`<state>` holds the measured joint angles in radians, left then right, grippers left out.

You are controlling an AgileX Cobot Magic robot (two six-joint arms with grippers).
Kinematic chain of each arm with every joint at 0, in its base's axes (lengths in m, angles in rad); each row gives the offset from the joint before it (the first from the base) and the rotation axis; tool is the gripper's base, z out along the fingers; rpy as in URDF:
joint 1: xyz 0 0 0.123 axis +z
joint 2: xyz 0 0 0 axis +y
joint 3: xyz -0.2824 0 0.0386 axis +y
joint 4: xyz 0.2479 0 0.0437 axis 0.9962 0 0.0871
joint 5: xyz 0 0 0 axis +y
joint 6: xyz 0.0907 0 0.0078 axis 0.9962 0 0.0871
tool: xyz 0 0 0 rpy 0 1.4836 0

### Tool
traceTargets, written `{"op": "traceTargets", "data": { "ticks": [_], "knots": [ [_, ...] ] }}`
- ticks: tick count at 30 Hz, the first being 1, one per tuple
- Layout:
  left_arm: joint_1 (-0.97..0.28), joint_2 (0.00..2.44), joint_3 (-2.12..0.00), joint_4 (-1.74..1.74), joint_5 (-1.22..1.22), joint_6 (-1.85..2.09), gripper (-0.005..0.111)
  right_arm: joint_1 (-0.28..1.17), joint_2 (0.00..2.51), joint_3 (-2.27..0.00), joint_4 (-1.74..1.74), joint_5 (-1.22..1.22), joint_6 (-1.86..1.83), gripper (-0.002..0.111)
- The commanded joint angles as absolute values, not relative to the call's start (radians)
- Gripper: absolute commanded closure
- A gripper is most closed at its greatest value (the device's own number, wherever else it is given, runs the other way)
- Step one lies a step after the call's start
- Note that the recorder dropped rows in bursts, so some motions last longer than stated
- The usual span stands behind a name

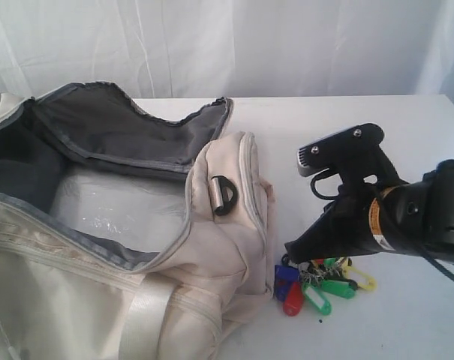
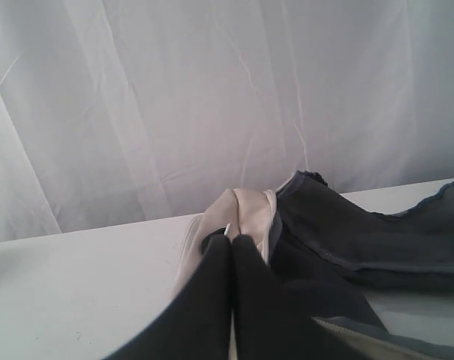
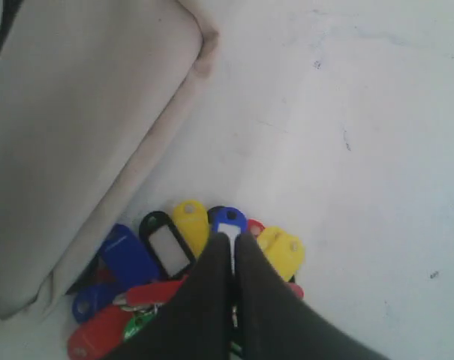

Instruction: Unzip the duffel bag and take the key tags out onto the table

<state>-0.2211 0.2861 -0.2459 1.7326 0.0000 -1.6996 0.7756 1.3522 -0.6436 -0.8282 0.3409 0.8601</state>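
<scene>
Right wrist view: right claw clenched on tags; bunch directly under tips, fanned out, seemingly resting on table just beside bag end. Right arm nearer; release likely next. Left claw clenched in the air, clear of bag rim.

The duffel bag lies on the left of the table, with the key tags on the table just beside its right end. The right hand sits over them. The left hand is held up clear of the bag's rim.
</scene>
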Motion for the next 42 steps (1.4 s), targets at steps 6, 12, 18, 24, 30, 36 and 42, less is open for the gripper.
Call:
{"op": "traceTargets", "data": {
  "ticks": [6, 12, 18, 24, 30, 36, 42],
  "knots": [
    [-0.222, 0.28, -0.241, 1.744, -0.01, -1.7, 0.107, 0.776, 1.459, -0.647, -1.0, 0.238, 1.036, 0.108],
    [-0.222, 0.28, -0.241, 1.744, -0.01, -1.7, 0.107, 0.776, 1.486, -0.687, -1.038, 0.241, 1.054, 0.108],
    [-0.222, 0.28, -0.241, 1.744, -0.01, -1.7, 0.107, 0.776, 1.513, -0.739, -1.059, 0.278, 1.082, 0.095],
    [-0.222, 0.28, -0.241, 1.744, -0.01, -1.7, 0.107, 0.776, 1.514, -0.75, -1.116, 0.365, 1.229, 0.063],
    [-0.222, 0.28, -0.241, 1.744, -0.01, -1.7, 0.107, 0.776, 1.458, -0.747, -1.121, 0.291, 1.233, 0.058],
    [-0.222, 0.28, -0.241, 1.744, -0.006, -1.7, 0.107, 0.776, 1.286, -0.747, -1.127, 0.221, 1.233, 0.058],
    [-0.222, 0.28, -0.241, 1.744, 0.012, -1.712, 0.107, 0.776, 1.063, -0.744, -1.127, 0.294, 1.231, 0.06]
  ]
}}
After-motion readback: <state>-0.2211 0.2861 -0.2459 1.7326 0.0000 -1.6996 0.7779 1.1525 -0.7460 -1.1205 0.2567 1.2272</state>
